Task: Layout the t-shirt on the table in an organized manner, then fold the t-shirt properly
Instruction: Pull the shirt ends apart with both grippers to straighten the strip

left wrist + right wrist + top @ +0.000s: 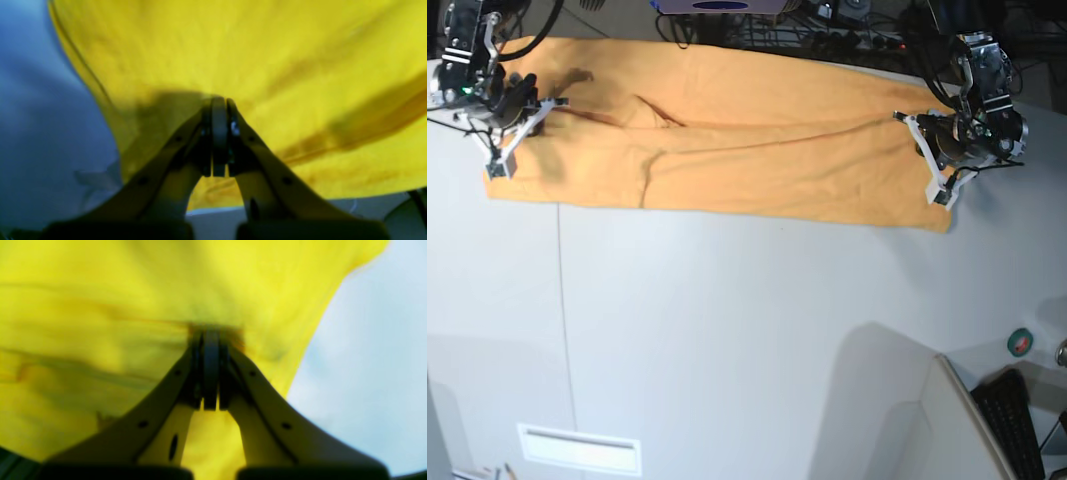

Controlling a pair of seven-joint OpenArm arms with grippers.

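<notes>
The orange-yellow t-shirt point(727, 150) lies stretched as a long band across the far part of the white table point(727, 330), with creases along its length. My left gripper point(927, 152) sits at the band's right end, and my right gripper point(519, 130) at its left end. In the left wrist view the left gripper point(218, 100) has its jaws shut, pinching the yellow t-shirt point(250, 50) at the tips. The right wrist view shows the right gripper point(210, 330) shut the same way on the t-shirt point(100, 290). No lettering shows.
Cables and equipment point(827, 30) crowd the table's far edge. A green tape roll point(1020, 341) and a dark keyboard point(1012, 420) lie at the near right, beyond the curved edge. A thin seam point(560, 300) runs down the tabletop, and a white slot point(579, 448) sits near the front left.
</notes>
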